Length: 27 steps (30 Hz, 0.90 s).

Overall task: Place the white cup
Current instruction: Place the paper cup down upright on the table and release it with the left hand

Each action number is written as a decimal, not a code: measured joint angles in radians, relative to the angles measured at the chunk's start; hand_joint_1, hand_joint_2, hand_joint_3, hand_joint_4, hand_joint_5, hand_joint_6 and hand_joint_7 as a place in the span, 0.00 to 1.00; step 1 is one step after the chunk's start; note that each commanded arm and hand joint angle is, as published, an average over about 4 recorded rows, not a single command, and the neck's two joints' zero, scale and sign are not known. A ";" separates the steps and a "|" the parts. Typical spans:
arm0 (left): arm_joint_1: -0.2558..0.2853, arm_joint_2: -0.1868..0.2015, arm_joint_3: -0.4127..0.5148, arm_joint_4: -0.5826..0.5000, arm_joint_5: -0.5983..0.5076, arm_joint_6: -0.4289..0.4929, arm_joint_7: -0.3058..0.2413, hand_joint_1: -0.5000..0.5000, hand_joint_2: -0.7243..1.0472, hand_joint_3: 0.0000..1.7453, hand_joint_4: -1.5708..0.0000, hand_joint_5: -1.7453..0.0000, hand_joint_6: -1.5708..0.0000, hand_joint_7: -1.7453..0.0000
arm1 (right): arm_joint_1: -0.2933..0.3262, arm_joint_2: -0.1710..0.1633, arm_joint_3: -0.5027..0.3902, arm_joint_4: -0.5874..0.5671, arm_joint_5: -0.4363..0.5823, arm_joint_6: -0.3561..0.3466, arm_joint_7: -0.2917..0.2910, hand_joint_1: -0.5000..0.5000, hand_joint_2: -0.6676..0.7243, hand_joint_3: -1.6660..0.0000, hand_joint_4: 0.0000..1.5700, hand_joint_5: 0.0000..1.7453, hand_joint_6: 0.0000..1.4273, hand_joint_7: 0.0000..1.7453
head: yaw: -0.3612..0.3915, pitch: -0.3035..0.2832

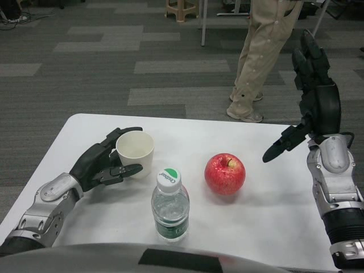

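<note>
While its black fingers wrap the sides, the left hand [105, 162] holds an upright white cup [135, 152], smooth, round, showing nothing inside. Just right stands a clear plastic bottle [170, 206], then a glossy red apple [225, 173]; the right hand [310, 99] hangs raised, fingers spread and empty

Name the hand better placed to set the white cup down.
Left. The left hand already wraps the white cup on the table; the right hand is raised, open, far from it.
</note>
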 measured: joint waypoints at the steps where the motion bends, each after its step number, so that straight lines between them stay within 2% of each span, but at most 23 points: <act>1: 0.000 -0.001 0.005 -0.004 0.011 0.005 -0.005 0.00 1.00 0.05 1.00 0.96 1.00 0.69 | 0.000 0.000 0.000 0.000 0.000 0.000 0.000 0.08 1.00 1.00 0.00 0.00 0.00 0.00 | 0.002 -0.001; 7: 0.002 -0.005 0.027 -0.032 0.073 0.034 -0.023 0.00 0.98 0.05 1.00 0.84 1.00 0.77 | 0.000 0.000 0.000 -0.002 0.000 0.000 0.000 0.08 1.00 1.00 0.00 0.00 0.00 0.00 | 0.008 -0.005; 10: 0.003 -0.007 0.034 -0.037 0.088 0.038 -0.025 0.00 0.85 0.05 1.00 0.79 1.00 0.83 | 0.000 0.000 0.000 -0.003 0.000 0.000 0.000 0.08 1.00 1.00 0.00 0.00 0.00 0.00 | 0.010 -0.005; 11: 0.003 -0.007 0.036 -0.039 0.095 0.039 -0.025 0.00 0.79 0.05 1.00 0.78 1.00 0.84 | 0.000 0.000 0.000 -0.003 0.000 0.000 0.000 0.08 1.00 1.00 0.00 0.00 0.00 0.00 | 0.011 -0.005; 15: 0.004 -0.011 0.047 -0.062 0.125 0.068 -0.025 0.00 0.25 0.05 1.00 0.69 1.00 0.85 | 0.000 0.000 0.000 -0.003 0.000 0.000 0.000 0.08 1.00 1.00 0.00 0.00 0.00 0.00 | 0.013 -0.007; 18: 0.004 -0.015 0.054 -0.078 0.141 0.089 -0.024 0.00 0.12 0.05 1.00 0.65 1.00 0.88 | 0.000 0.000 0.000 -0.004 0.001 0.000 0.000 0.08 1.00 1.00 0.00 0.00 0.00 0.00 | 0.014 -0.009; 27: 0.004 -0.020 0.055 -0.079 0.141 0.091 -0.023 0.00 0.10 0.05 1.00 0.65 1.00 0.88 | 0.000 0.000 0.000 -0.004 0.002 0.000 0.000 0.08 1.00 1.00 0.00 0.00 0.00 0.00 | 0.015 -0.011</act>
